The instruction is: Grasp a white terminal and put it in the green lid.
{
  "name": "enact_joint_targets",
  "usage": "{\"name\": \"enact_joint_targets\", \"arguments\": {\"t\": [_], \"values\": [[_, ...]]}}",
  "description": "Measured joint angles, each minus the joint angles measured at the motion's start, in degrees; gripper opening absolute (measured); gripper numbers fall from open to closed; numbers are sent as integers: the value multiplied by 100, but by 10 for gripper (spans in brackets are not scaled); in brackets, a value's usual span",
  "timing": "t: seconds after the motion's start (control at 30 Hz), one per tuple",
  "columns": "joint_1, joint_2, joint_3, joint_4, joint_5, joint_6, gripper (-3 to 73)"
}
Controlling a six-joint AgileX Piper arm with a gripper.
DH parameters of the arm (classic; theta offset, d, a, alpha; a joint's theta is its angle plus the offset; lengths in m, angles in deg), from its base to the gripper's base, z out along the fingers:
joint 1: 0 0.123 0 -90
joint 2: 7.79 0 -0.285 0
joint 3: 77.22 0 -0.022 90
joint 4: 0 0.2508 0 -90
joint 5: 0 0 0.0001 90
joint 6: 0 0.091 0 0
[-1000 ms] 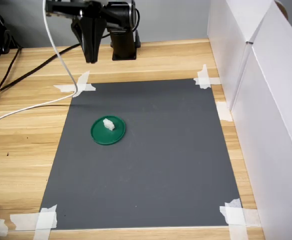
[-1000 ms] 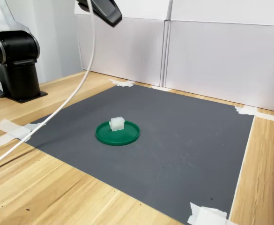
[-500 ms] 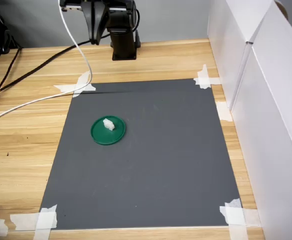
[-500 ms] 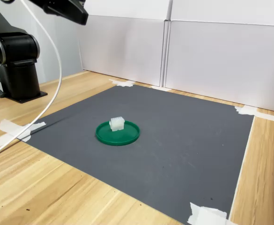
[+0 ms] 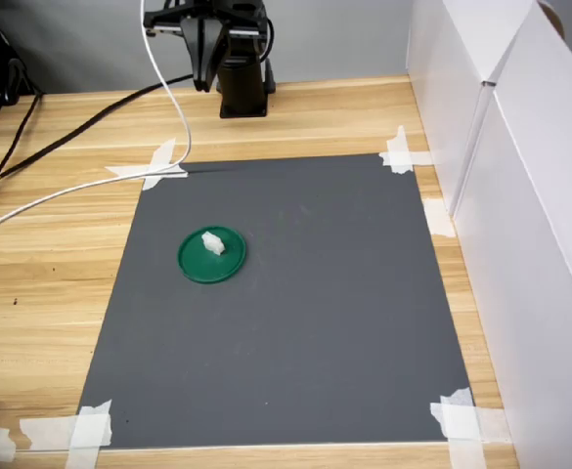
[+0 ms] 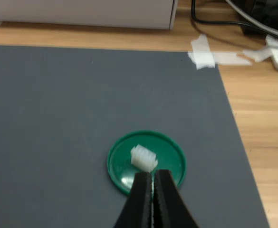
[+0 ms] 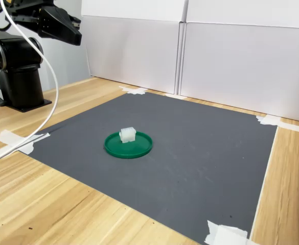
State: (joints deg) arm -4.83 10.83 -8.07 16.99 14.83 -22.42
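The white terminal (image 5: pixel 212 242) (image 7: pixel 127 134) (image 6: pixel 143 158) lies inside the green lid (image 5: pixel 211 256) (image 7: pixel 129 145) (image 6: pixel 146 160), which rests on the dark grey mat. My gripper (image 5: pixel 204 73) (image 7: pixel 76 37) (image 6: pixel 151 183) is shut with nothing between its fingers. It is raised well above the table near the arm's base, far behind the lid in the first exterior view. In the wrist view the two black fingers (image 6: pixel 140 202) press together and their tips overlap the lid's near rim.
The grey mat (image 5: pixel 295 303) is taped to a wooden table at its corners. White panels (image 5: pixel 520 195) wall the first exterior view's right side. The arm's base (image 5: pixel 242 83) stands at the back. A white cable (image 5: pixel 80 200) and black cables trail over the table's left.
The arm has drawn back toward its base, carrying the shut gripper to the first exterior view's right and away from the mat. The terminal and lid have not moved.
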Motion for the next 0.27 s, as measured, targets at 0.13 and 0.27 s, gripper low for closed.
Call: {"name": "enact_joint_targets", "arguments": {"t": [0.13,0.27], "values": [[0,-332,250,0,45,5,-15],[0,-542,356,-5,66,5,-15]]}}
